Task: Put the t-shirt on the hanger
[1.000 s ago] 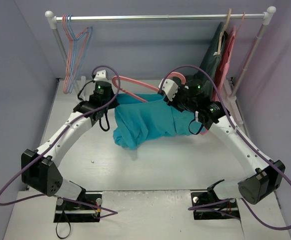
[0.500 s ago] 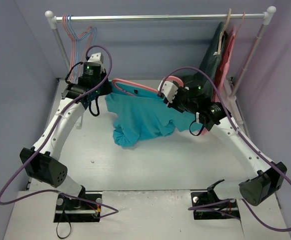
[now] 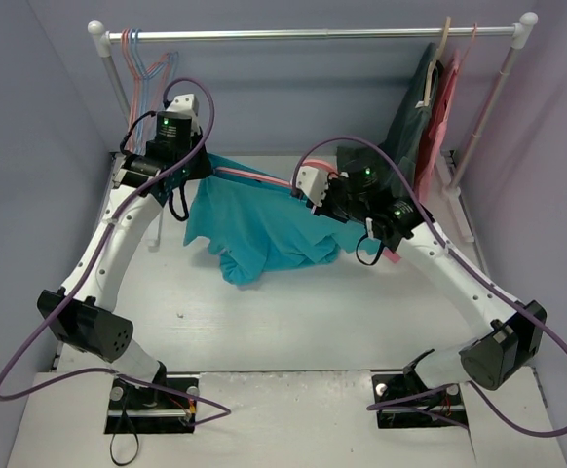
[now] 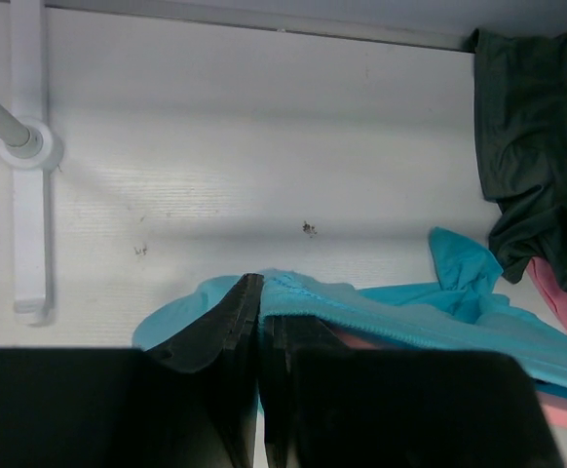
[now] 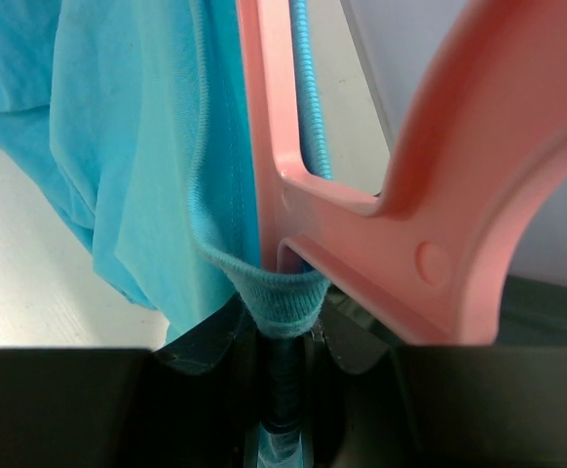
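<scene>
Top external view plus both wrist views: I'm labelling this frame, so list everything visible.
t-shirt: one, teal, stretched between both grippers
hanger: one, salmon pink, partly inside the t-shirt
clothes rail: one, silver, at the back
spare hangers: a few, pink and light blue, rail's left end
dark garment: one, grey-green, rail's right end
pink garment: one, pink, beside the dark garment
table: one, white, under everything
left gripper: one, black, shut on t-shirt
right gripper: one, black, shut on t-shirt collar by the hanger
</scene>
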`<action>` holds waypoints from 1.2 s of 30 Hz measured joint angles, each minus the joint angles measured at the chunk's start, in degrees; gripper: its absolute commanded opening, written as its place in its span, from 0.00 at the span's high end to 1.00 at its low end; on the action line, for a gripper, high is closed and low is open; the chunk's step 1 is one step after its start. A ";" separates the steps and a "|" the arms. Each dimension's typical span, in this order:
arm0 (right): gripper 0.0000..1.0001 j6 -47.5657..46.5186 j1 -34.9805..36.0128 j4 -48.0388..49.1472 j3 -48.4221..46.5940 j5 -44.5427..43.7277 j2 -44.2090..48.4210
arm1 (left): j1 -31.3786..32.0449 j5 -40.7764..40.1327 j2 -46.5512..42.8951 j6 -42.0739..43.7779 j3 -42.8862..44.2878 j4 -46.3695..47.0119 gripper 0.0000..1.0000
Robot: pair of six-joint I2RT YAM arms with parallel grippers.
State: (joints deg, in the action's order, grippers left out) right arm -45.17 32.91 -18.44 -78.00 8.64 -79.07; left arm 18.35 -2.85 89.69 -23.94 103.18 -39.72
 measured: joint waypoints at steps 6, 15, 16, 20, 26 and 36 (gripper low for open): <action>1.00 -0.20 1.42 0.02 -1.16 -1.64 -1.99 | 1.79 -1.29 0.11 1.27 0.02 -0.85 0.92; 1.00 -1.62 1.44 -0.83 -3.76 -1.70 -3.45 | 11.76 -7.82 -0.13 3.48 -0.04 -0.57 0.90; 1.00 -1.64 1.53 -0.85 -3.76 -1.68 -3.50 | 12.39 -8.31 -0.26 3.61 -0.17 -0.50 0.90; 1.00 -1.62 1.70 -0.74 -3.76 -1.11 -3.54 | 13.64 -10.03 -1.38 3.72 -1.01 -0.68 0.90; 1.00 -1.11 1.68 0.20 -3.04 -1.18 -3.52 | 15.28 -16.52 -5.20 3.58 -3.39 -1.51 0.90; 1.00 0.66 1.66 1.44 -2.27 -2.01 -1.44 | 15.82 -24.50 -6.12 4.00 -3.13 -5.53 0.90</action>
State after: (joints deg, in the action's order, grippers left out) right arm -44.51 34.57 -16.99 -80.27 6.63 -80.51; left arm 34.17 -27.35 83.57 -19.94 100.05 -45.25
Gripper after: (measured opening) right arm 0.169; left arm 0.100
